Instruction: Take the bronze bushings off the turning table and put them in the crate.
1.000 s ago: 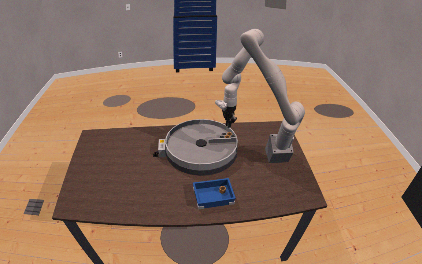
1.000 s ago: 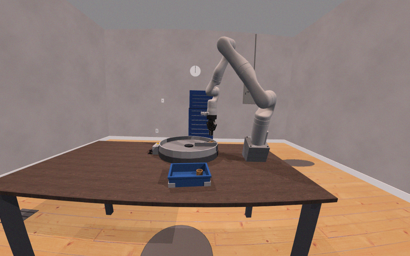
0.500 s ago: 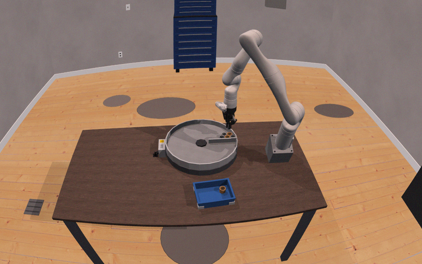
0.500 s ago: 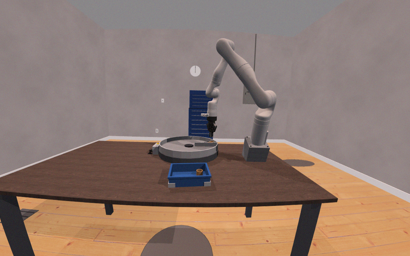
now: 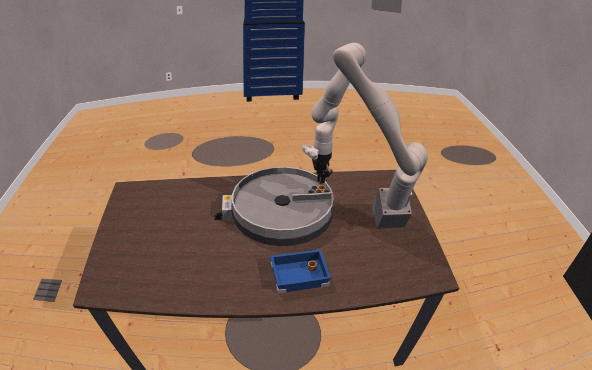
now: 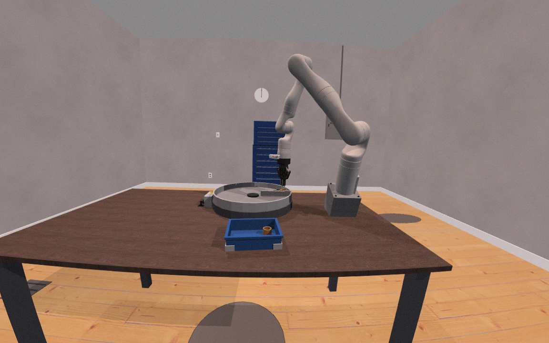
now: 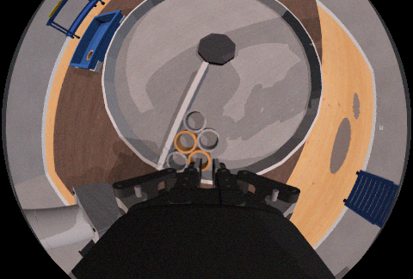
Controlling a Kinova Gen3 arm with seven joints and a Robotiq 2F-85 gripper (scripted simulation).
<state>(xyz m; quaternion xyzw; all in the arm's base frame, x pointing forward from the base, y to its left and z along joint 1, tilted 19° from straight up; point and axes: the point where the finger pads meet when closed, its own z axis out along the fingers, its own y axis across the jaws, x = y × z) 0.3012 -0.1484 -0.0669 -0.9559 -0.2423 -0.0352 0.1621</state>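
From where I'm sitting at the remote end, the end effector (image 5: 321,180) (image 6: 283,184) (image 7: 206,165) is over the edge of the turning table (image 5: 282,225) (image 6: 250,207) (image 7: 110,111), fingers pointing down and only a narrow gap open, nothing gripped. Two bronze bushings (image 5: 318,191) (image 7: 175,141) are sitting on there with three steel bushings (image 5: 311,191) (image 7: 218,140), all packed tight beside the straight divider (image 5: 312,197) (image 6: 274,193) (image 7: 182,115). In the wrist view, one bronze ring shows right by the fingertips (can't tell you how much height is left between them, sorry). A third bronze bushing (image 5: 312,265) (image 6: 267,231) (image 7: 90,55) is upright in the blue crate (image 5: 300,281) (image 6: 253,243) (image 7: 92,38), which sits on the bench (image 5: 173,257) (image 6: 140,238) (image 7: 77,128). So I count one bronze in, two still to go.
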